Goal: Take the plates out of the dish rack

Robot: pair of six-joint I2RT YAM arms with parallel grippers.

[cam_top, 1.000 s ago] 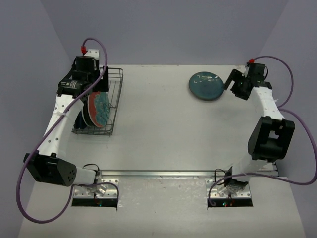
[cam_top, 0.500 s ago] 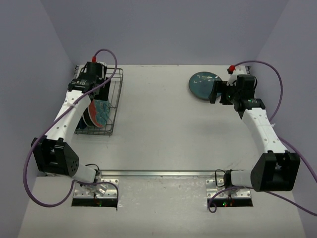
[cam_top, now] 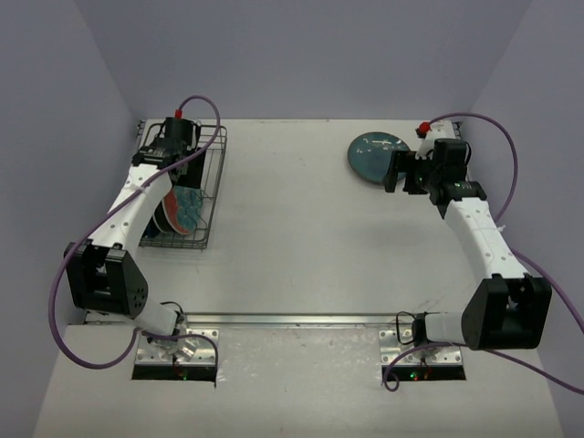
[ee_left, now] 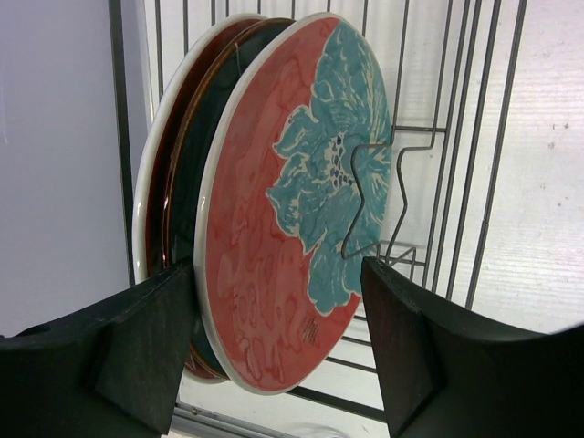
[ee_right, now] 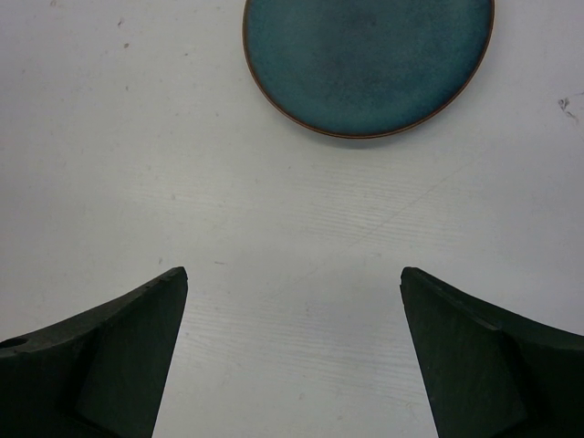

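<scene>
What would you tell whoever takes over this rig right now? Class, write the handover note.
Left gripper: open, fingers either side of the front red plate in the rack, not closed on it.
Right gripper: open, empty, above the table near the teal plate.
Done: teal plate lies flat on the table.
To do: red plate and at least two plates behind it stand upright in the rack.
</scene>
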